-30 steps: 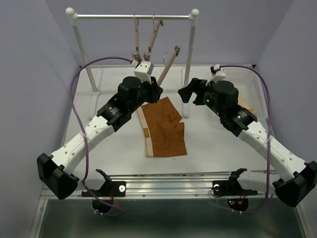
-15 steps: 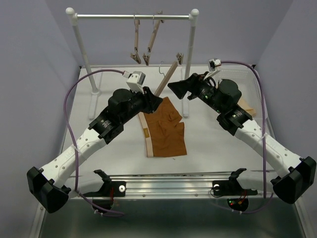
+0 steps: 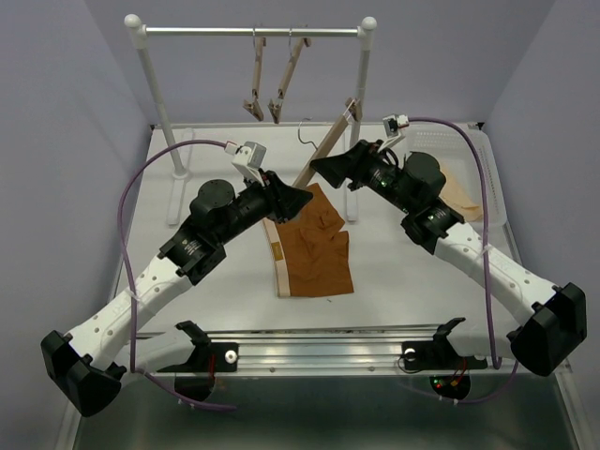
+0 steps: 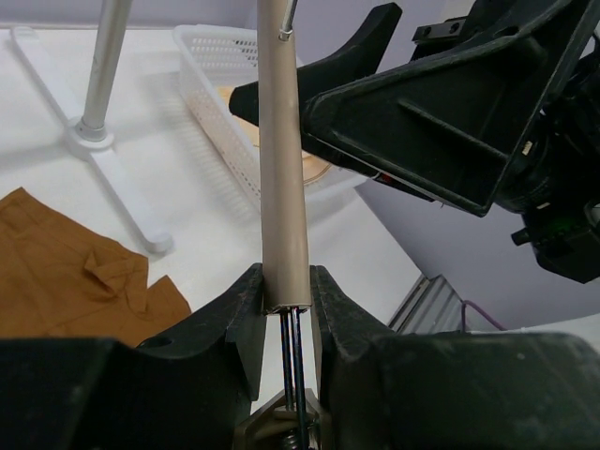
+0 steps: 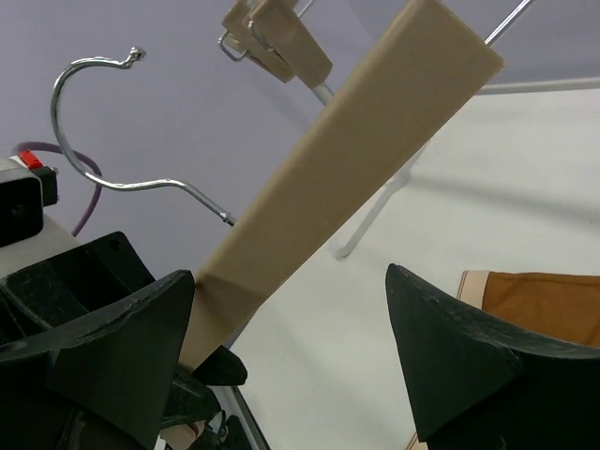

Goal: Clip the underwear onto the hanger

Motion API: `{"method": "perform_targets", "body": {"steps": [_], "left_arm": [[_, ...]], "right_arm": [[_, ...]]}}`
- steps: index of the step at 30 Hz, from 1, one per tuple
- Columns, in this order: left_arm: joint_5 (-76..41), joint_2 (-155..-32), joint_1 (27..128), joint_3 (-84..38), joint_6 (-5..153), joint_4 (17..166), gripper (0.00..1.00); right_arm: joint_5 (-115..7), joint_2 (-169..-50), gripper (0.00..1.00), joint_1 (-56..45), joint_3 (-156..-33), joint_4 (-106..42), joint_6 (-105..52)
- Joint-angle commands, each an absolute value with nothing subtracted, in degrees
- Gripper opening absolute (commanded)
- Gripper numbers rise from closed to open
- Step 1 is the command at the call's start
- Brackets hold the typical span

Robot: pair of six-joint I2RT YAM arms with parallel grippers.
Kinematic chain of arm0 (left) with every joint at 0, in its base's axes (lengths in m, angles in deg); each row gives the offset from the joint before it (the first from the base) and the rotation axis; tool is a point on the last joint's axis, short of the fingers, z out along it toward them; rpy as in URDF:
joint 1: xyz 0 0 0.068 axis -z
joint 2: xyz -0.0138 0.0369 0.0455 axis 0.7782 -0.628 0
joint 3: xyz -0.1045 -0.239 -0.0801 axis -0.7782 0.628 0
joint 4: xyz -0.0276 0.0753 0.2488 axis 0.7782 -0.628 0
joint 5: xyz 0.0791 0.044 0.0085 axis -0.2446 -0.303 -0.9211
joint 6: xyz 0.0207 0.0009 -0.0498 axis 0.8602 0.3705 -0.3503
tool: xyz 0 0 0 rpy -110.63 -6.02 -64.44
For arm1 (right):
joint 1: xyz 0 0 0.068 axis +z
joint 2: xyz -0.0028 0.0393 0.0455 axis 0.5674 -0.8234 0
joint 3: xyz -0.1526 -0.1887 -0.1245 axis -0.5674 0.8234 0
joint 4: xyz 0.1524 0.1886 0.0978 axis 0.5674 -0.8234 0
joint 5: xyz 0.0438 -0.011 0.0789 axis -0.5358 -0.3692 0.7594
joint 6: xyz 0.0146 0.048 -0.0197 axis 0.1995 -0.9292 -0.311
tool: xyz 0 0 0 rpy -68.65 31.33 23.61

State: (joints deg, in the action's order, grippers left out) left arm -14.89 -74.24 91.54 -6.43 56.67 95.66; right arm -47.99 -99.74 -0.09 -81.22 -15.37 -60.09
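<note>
The rust-brown underwear lies flat mid-table, tan waistband to the left; it also shows in the left wrist view. My left gripper is shut on the lower end of a light-wood hanger, which slants up to the right above the garment's far edge. In the left wrist view the bar stands between the fingers, its clip wires below. My right gripper is open beside the bar's middle; in the right wrist view the bar and silver hook pass just off its left finger.
A white rail at the back carries two more wooden clip hangers. Its right post stands just behind the held hanger. A white basket with pale cream fabric sits at the right edge.
The left gripper has carried the hanger slightly up and toward the front. The right gripper has swung left and up close to the bar.
</note>
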Motion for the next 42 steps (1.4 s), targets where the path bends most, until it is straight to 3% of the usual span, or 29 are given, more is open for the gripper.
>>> {"method": "perform_targets", "body": {"steps": [1,9,15,16,19,22,24,26,27,30,32,38,39,42], "left_arm": [[-10.9,-72.8,91.8,-5.9,55.6,102.8,0.00],[-9.3,-72.1,91.8,-4.4,54.2,104.5,0.00],[-7.9,-72.0,91.8,-2.6,52.7,107.0,0.00],[-7.4,-72.2,91.8,-2.4,52.5,107.4,0.00],[-7.2,-72.5,91.7,-2.3,51.9,107.9,0.00],[-6.9,-72.8,91.8,-2.5,51.5,107.8,0.18],[-6.8,-72.9,91.8,-2.5,51.3,108.2,0.19],[-6.7,-73.0,91.8,-2.4,50.7,108.5,0.22],[-6.6,-72.9,91.8,-2.4,50.6,108.7,0.38],[-6.3,-73.0,91.8,-2.3,50.1,109.2,0.53],[-6.0,-72.9,91.8,-2.1,49.8,109.2,0.56],[-6.3,-72.5,91.8,-1.3,48.6,108.4,0.95],[-6.6,-72.4,91.8,-1.1,48.5,108.0,0.99],[-6.6,-71.5,91.8,0.6,48.7,107.1,0.99]], "right_arm": [[-44.1,-98.6,0.88,-0.4,-79.2,-4.7,-61.9],[-39.0,-100.4,0.72,-0.4,-78.5,2.5,-62.8],[-34.6,-101.3,0.47,-0.4,-78.5,7.5,-64.5],[-33.9,-101.4,0.39,-0.4,-78.7,7.6,-64.5],[-31.2,-101.7,0.29,-0.4,-78.8,8.3,-64.1],[-30.6,-101.3,0.21,-0.4,-78.2,8.5,-64.3],[-30.7,-100.9,0.01,-0.4,-77.9,8.5,-64.3],[-32.0,-100.0,0.01,-0.4,-77.0,8.5,-64.2],[-32.1,-99.9,0.01,-0.4,-76.8,8.4,-63.8],[-33.5,-98.8,0.01,-0.4,-76.0,8.4,-63.5],[-33.3,-98.4,0.01,-0.4,-75.9,8.4,-63.1],[-35.9,-96.5,0.01,-0.4,-74.6,8.3,-63.6],[-36.7,-95.8,0.01,-0.4,-74.3,8.0,-63.7],[-38.9,-94.9,0.01,-0.4,-74.3,7.2,-64.2]]}}
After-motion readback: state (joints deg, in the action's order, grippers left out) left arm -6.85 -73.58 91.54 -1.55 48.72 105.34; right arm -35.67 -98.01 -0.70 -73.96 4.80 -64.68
